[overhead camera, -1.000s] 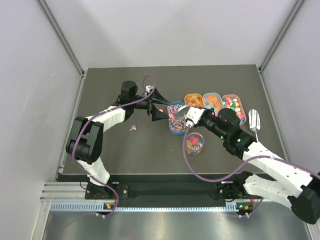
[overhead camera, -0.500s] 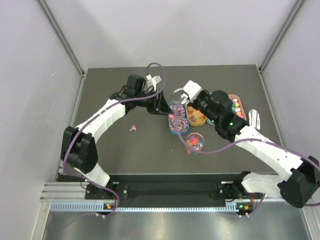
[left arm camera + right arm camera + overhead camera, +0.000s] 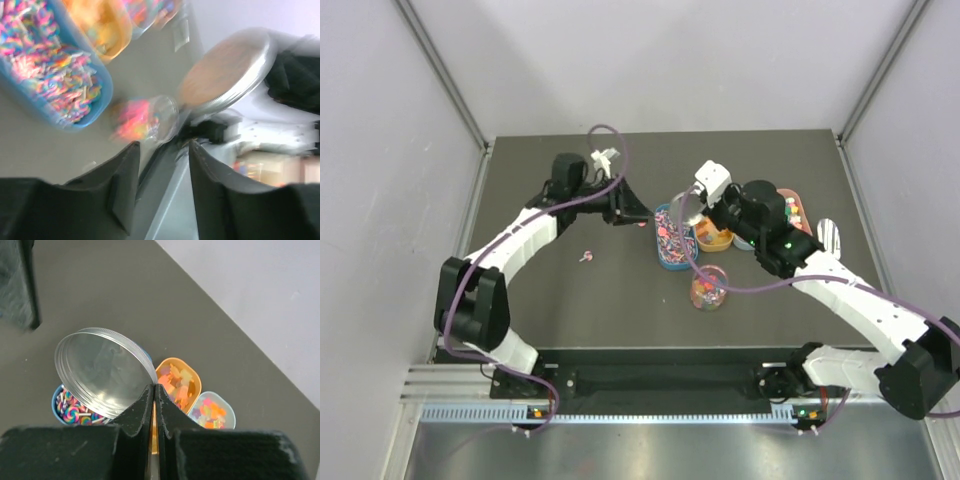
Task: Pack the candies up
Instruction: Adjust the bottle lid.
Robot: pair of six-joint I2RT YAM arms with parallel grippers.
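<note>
The left arm bends from its base at 7 o'clock, elbow out at 9. The left gripper [image 3: 632, 211] points toward 3 o'clock, fingers [image 3: 120, 190] parted around nothing. The right arm reaches in from 5 o'clock. The right gripper [image 3: 698, 205] aims toward 10 o'clock, pinched closed on a metal lid [image 3: 102, 371].

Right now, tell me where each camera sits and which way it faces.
Top: above and behind the bases, looking down on the table; left arm and right arm show.
Left wrist: on the left arm, looking at the jar and lid; the left claw shows, open.
Right wrist: on the right arm, looking down at the blue tray; the right claw pinches the lid.
Shared: all three see lid and blue tray.
</note>
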